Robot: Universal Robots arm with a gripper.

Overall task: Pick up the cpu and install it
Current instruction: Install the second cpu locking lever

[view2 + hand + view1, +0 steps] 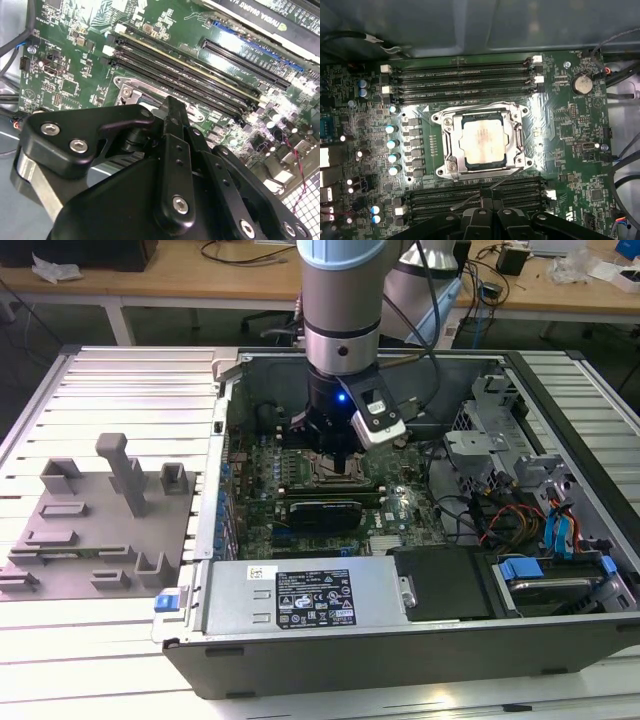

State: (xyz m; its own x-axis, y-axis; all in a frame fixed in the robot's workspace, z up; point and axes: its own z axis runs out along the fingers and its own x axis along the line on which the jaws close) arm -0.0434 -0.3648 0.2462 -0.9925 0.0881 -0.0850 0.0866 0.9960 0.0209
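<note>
My gripper [340, 462] hovers over the socket [451, 165], where the cpu [481, 139] lies seated, evidently placed; its fingers are shut and grasp nothing.

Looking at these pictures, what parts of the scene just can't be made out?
- Socket in the exterior view: the arm partly blocks it, so how much of the cpu shows there is unclear.
- Whether the cpu is fully seated: the first wrist view looks straight down.
</note>
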